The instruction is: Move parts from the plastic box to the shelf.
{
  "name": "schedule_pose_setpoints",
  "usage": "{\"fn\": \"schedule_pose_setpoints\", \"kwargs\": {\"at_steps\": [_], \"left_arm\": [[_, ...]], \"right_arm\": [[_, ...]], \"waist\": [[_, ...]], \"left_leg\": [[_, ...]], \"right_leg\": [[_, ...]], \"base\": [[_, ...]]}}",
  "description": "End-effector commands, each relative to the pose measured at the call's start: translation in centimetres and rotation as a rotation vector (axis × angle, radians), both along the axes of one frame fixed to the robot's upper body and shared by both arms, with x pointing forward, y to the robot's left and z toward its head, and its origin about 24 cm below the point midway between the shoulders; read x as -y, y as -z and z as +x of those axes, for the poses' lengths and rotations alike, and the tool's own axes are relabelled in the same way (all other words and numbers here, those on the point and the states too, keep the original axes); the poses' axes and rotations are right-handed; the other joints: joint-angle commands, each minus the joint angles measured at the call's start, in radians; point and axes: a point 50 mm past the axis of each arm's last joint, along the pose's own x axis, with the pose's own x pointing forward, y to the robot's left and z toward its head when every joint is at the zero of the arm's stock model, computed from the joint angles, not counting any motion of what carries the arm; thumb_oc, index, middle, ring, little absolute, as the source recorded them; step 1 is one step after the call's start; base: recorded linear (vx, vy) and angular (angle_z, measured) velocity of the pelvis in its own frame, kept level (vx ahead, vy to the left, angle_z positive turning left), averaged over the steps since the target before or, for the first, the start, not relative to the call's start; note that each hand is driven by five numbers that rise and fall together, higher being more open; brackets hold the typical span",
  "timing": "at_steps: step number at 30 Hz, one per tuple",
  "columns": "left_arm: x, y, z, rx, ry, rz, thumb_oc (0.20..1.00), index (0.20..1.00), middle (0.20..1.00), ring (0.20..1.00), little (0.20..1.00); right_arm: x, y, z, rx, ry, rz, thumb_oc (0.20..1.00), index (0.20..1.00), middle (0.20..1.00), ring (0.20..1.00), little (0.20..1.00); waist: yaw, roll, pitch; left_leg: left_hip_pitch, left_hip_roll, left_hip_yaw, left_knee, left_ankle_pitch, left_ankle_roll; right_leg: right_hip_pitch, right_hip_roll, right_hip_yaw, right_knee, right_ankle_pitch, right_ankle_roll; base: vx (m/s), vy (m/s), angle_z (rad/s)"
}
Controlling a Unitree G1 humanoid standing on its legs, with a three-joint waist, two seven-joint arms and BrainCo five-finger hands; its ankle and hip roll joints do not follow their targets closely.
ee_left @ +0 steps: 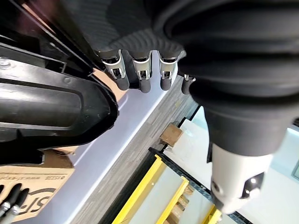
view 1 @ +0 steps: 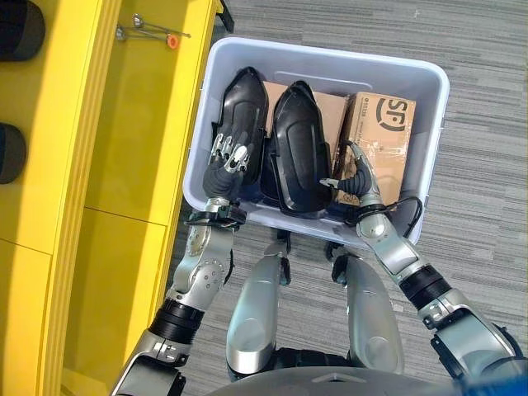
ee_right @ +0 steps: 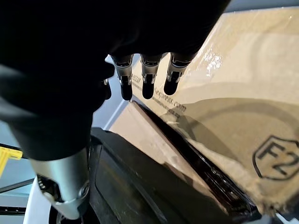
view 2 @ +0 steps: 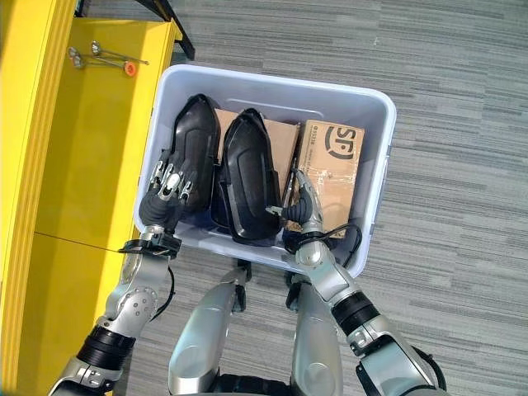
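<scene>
Nearest the camera, the two hands reach over the near wall of the plastic box [view 1: 429,107], a pale grey-blue bin standing on grey striped carpet [view 1: 487,181]. The left hand [view 1: 228,161] lies on top of the left black part [view 1: 244,99], close to the box's near-left corner; its fingers [ee_left: 142,77] are straight and spread, resting against the part's dark shell without curling round it. The right hand [view 2: 302,206] hangs inside the box by the near wall, between the right black part [view 2: 247,177] and a cardboard carton [view 2: 334,161]; its fingers [ee_right: 147,79] point straight out, apart, with the thumb to one side, and they grip nothing.

Both black parts are long moulded shells with pointed ends, lying side by side lengthwise in the left half of the box, their points toward the far wall. Under and behind them lies a flat cardboard sheet [view 1: 330,107]. The printed carton stands in the right half, against the right wall.

Left of the box runs the yellow shelf [view 1: 124,165], its edge just beside the box's left wall. At its far end lie some metal rods with an orange tip [view 1: 153,31].
</scene>
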Motion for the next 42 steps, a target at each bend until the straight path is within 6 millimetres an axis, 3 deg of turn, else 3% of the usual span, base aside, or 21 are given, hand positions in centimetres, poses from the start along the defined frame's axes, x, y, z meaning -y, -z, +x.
{"fn": "schedule_pose_setpoints", "kwargs": {"at_steps": [1,14,19,31,32,33,42], "left_arm": [[0.6,-2.7,-1.4,0.140,0.018,-0.055,1.000,1.000,1.000,1.000,1.000],[1.5,-2.5,-0.9,0.115,0.021,-0.059,1.000,1.000,1.000,1.000,1.000],[1.8,-2.6,-0.9,0.111,0.030,-0.054,1.000,1.000,1.000,1.000,1.000],[1.8,-2.6,-0.8,0.108,0.031,-0.053,1.000,1.000,1.000,1.000,1.000],[2.1,-1.8,-0.8,0.092,0.047,-0.038,1.000,1.000,1.000,1.000,1.000],[2.1,-1.8,-0.8,0.091,0.048,-0.036,1.000,1.000,1.000,1.000,1.000],[1.8,-1.0,-1.0,0.088,0.067,-0.025,1.000,1.000,1.000,1.000,1.000]], "right_arm": [[-1.5,-0.9,0.4,0.026,0.018,0.078,1.000,1.000,1.000,1.000,1.000],[0.6,1.3,2.0,-0.076,0.202,0.063,1.000,1.000,1.000,1.000,1.000],[1.6,1.1,2.8,-0.069,0.219,-0.001,1.000,1.000,1.000,1.000,1.000],[1.6,1.0,2.9,-0.065,0.220,-0.024,1.000,1.000,1.000,1.000,1.000],[1.8,0.3,3.7,0.003,0.190,-0.473,1.000,1.000,1.000,1.000,1.000],[1.3,0.2,3.8,-0.002,0.161,-0.525,1.000,1.000,1.000,1.000,1.000],[0.7,2.6,3.1,-0.091,0.129,-0.586,1.000,1.000,1.000,1.000,1.000]], "waist": [[0.005,-0.004,-0.039],[0.042,0.001,-0.039],[0.059,0.005,-0.039],[0.063,0.007,-0.039],[0.089,0.006,-0.039],[0.091,0.006,-0.039],[0.114,0.006,-0.039]], "left_leg": [[-0.036,0.028,-0.020,0.009,0.014,-0.025],[-0.107,0.015,-0.041,0.040,-0.005,-0.028],[-0.146,0.013,-0.050,0.055,-0.003,-0.026],[-0.155,0.012,-0.052,0.057,-0.002,-0.025],[-0.197,0.011,-0.061,0.086,-0.005,-0.024],[-0.208,0.012,-0.063,0.091,-0.003,-0.023],[-0.234,0.014,-0.074,0.100,-0.004,-0.020]], "right_leg": [[0.025,-0.091,-0.027,0.063,-0.022,0.095],[-0.027,-0.103,-0.040,0.103,-0.040,0.109],[-0.059,-0.111,-0.053,0.127,-0.042,0.108],[-0.067,-0.113,-0.056,0.131,-0.042,0.108],[-0.093,-0.125,-0.073,0.152,-0.040,0.112],[-0.102,-0.127,-0.076,0.156,-0.038,0.112],[-0.117,-0.134,-0.091,0.168,-0.038,0.111]], "base": [[0.01,0.032,0.04],[0.02,0.029,0.08],[0.02,0.012,0.10],[0.01,-0.003,0.02],[0.10,-0.054,0.00],[0.11,-0.059,0.02],[0.01,-0.019,0.12]]}}
